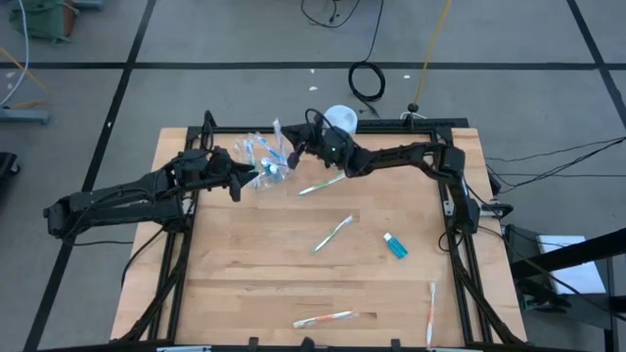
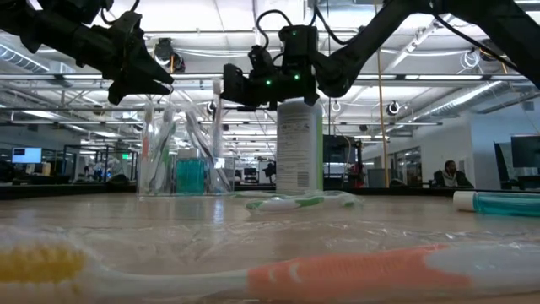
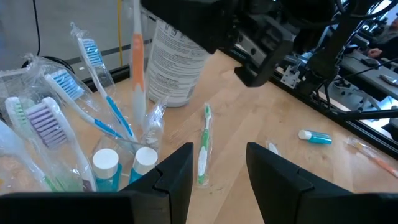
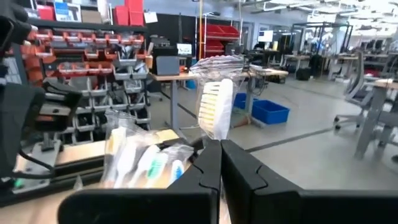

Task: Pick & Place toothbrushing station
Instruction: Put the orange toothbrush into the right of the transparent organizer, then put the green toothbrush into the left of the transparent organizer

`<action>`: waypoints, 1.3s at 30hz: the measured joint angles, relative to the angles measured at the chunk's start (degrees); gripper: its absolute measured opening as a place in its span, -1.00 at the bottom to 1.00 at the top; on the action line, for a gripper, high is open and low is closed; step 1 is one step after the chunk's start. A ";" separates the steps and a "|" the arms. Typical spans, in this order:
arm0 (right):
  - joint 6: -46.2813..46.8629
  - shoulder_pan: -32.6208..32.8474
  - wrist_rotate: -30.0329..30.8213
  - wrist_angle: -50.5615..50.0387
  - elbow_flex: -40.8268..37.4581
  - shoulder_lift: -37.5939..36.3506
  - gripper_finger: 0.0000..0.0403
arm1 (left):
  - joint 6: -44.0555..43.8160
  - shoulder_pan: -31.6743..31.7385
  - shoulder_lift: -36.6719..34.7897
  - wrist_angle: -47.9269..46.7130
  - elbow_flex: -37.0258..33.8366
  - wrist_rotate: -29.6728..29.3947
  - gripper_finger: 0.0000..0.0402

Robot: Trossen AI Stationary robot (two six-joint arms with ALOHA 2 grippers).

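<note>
The clear plastic cup stands on the table's far part and holds several wrapped toothbrushes and two teal tubes; it also shows in the low view. My right gripper reaches in from the right above the cup, shut on a wrapped white-and-orange toothbrush. My left gripper is open just left of the cup, near its front side, and holds nothing; the cup is beside its fingers, not between them. My right gripper pinches the toothbrush between its two fingers just below the bristle head, through the clear wrapper. The fingers come level from the table's right and lie across the brush. The brush stands upright, head up, its lower end down at the cup's mouth.
A white canister stands right of the cup, behind my right gripper. A green toothbrush lies beside the cup. More toothbrushes and a teal tube lie on the near and right parts of the table.
</note>
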 joint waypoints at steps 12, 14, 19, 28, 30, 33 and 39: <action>2.24 0.47 0.33 -7.90 -0.04 0.22 -1.00 | 0.00 0.00 0.01 -0.06 0.00 0.00 -0.24; 3.08 0.66 0.31 -9.81 -0.04 0.20 -1.00 | 0.00 0.00 0.01 -0.06 0.00 0.02 -0.24; 3.85 1.26 0.38 -14.04 -0.04 0.18 -1.00 | 0.00 0.00 -0.01 -0.08 0.00 0.02 -0.24; 3.72 1.64 0.20 -20.52 0.00 0.11 -1.00 | -0.02 0.00 -0.01 -0.08 0.00 0.04 -0.24; 3.67 1.63 0.12 -21.14 -0.06 0.18 -1.00 | -0.02 0.00 0.01 -0.08 0.00 0.04 -0.24; 3.67 1.64 0.11 -21.07 -0.11 0.24 -1.00 | -0.01 0.00 0.01 -0.09 0.00 0.04 -0.24; 3.67 1.62 0.11 -20.93 -0.11 0.22 -0.86 | -0.02 0.00 0.00 -0.10 0.00 0.04 -0.24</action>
